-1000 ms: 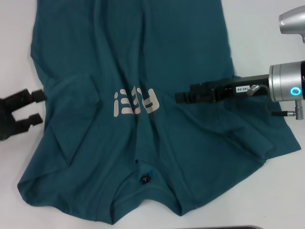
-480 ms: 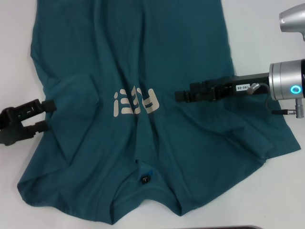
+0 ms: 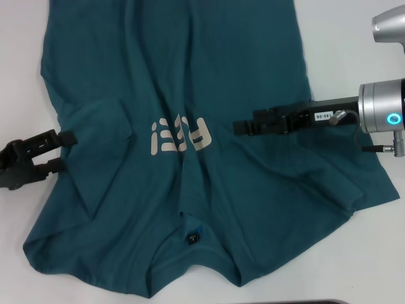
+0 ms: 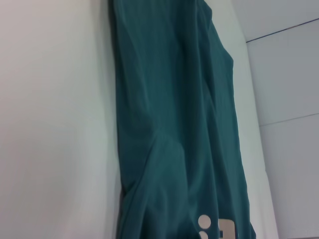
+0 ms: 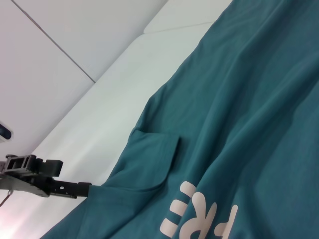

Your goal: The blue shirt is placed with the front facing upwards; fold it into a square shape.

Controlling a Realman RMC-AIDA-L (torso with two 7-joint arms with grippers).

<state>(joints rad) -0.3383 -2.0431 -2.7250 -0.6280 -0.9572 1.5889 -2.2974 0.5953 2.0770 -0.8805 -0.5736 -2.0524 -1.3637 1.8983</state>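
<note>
The blue shirt [image 3: 190, 95] lies spread on the white table, chest up, with pale lettering [image 3: 179, 135] and a black tag [image 3: 192, 237] inside the collar near me. Its left sleeve [image 3: 101, 126] is folded inward over the body. My left gripper [image 3: 57, 152] is open at the shirt's left edge, its upper finger [image 3: 60, 137] just reaching the fabric; the right wrist view shows this left gripper [image 5: 75, 175] beside the folded sleeve [image 5: 154, 149]. My right gripper [image 3: 243, 126] hovers over the chest right of the lettering. In the left wrist view the shirt [image 4: 169, 124] runs along the table.
The white table [image 3: 19, 76] shows bare at the left and at the far right [image 3: 354, 50]. A grey arm segment [image 3: 389, 25] sits at the top right. A dark edge [image 3: 304, 302] lies along the near side.
My left gripper has moved right, from beside the shirt to its left edge, and turned slightly. The right arm has barely moved.
</note>
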